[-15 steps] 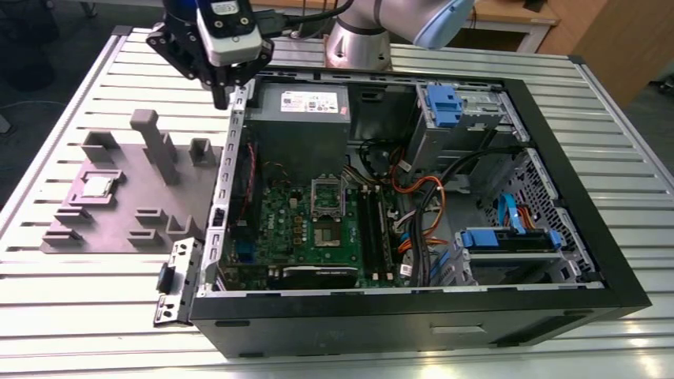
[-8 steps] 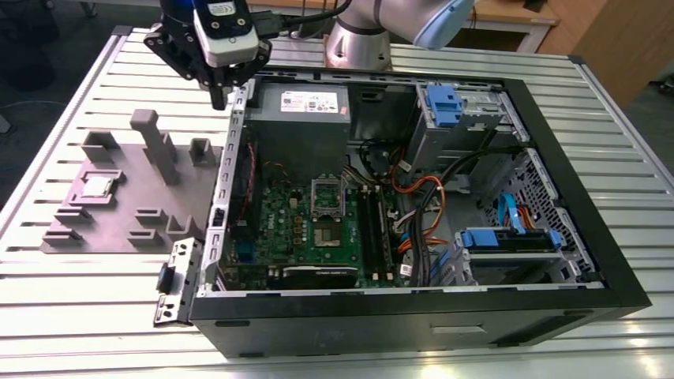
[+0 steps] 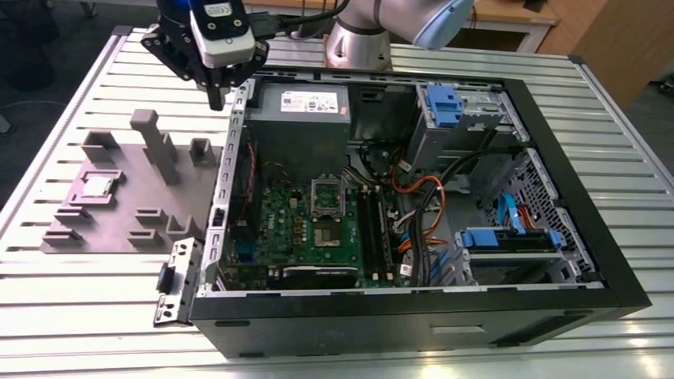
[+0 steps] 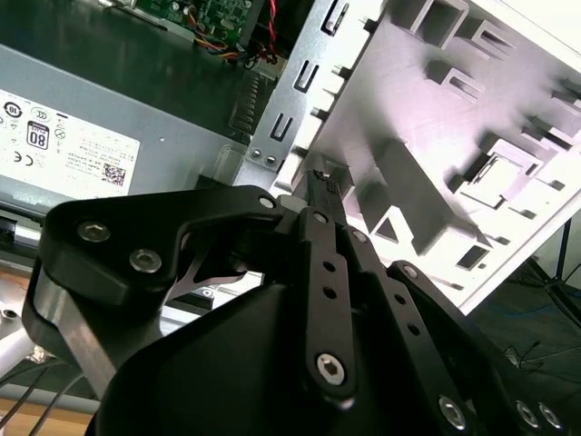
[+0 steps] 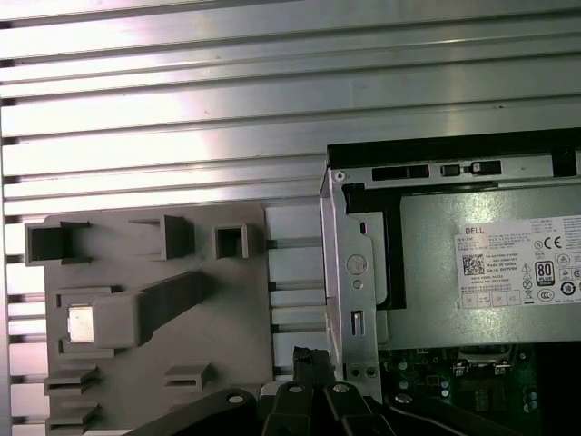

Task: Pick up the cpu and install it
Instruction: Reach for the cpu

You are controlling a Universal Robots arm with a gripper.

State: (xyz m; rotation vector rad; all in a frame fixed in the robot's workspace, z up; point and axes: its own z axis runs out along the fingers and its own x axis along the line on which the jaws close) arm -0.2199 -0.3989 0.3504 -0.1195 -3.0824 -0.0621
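Arm (image 3: pixel 358 39): wrist pointing down beside the computer case (image 3: pixel 589 237) wall at the exterior view's left.
Jaws: closed together, empty, over the tabletop (image 3: pixel 63 316) between case and grey fixture (image 3: pixel 126 225).
Cpu (image 3: pixel 100 186): lying in a fixture recess, apart from the jaws.
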